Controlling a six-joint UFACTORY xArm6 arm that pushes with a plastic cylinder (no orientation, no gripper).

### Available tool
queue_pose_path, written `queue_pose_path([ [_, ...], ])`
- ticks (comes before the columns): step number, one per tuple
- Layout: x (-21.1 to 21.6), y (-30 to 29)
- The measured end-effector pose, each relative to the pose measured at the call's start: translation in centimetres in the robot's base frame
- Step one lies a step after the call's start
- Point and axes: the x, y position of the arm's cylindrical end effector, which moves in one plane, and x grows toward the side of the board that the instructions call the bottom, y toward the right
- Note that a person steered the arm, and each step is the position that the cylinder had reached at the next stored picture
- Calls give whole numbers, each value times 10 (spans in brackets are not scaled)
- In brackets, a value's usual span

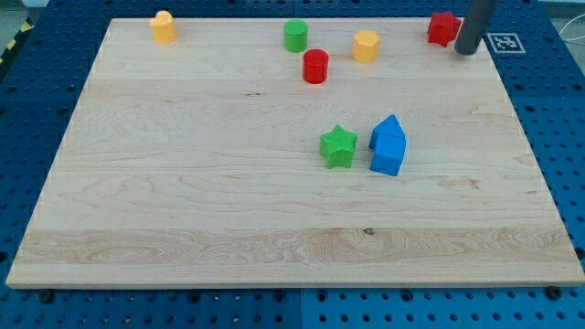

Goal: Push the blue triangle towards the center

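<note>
Two blue blocks touch each other right of the board's middle. The upper one, with a pointed top, is the blue triangle point(388, 131). The lower one is a blue cube point(388, 158). A green star point(338, 147) sits just to their left. My tip point(466, 51) rests at the board's top right corner, far above and to the right of the blue blocks. It is just right of a red star.
A red cylinder point(315, 66), a green cylinder point(294, 36) and a yellow hexagon point(366, 45) stand near the top middle. A yellow block point(163, 26) sits at the top left. The wooden board point(183, 201) lies on a blue perforated table.
</note>
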Motion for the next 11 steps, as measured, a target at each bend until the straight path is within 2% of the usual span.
queue_pose_path([
  [1,30,0],
  [2,40,-4],
  [5,160,-17],
  [7,168,-104],
  [9,154,-184],
  [11,149,-194],
])
